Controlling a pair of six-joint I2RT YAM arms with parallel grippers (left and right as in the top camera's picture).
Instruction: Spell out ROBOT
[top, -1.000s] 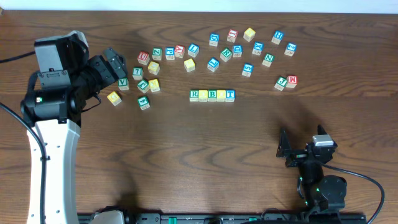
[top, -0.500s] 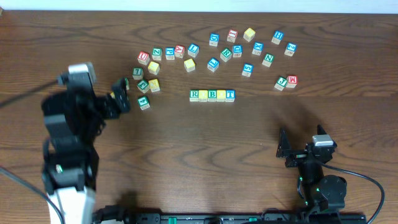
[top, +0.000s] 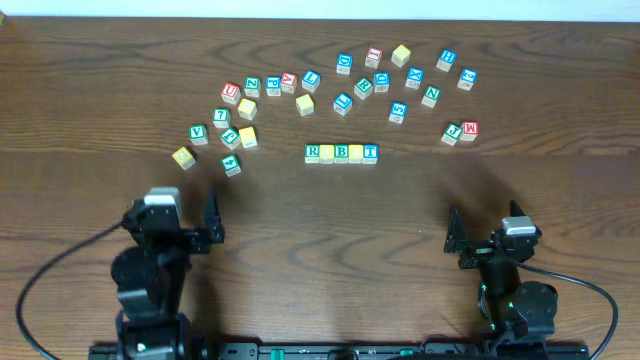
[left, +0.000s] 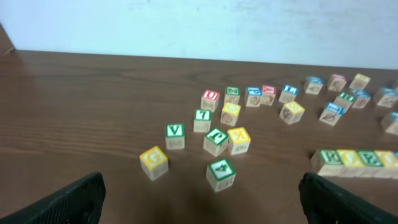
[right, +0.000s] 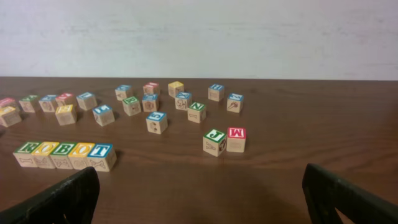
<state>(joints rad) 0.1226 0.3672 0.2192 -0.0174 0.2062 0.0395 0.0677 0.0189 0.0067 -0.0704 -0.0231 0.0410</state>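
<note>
I am seeing left jaws at seven o'clock and right jaws at five hanging apart, empty, and fearing a careless reach nudging the colour-topped wooden cube row (top: 341, 153) askew.

The left arm (top: 150, 270) has pulled back from above the scattered cubes (top: 247, 108) on the left and now sits folded low at the near edge of the table (top: 320, 250). The left gripper (top: 213, 222) is well apart from the cubes. The yellow cube (top: 183, 157) and the V cube (top: 198, 133), hidden by the arm half a second ago, are uncovered again.
</note>
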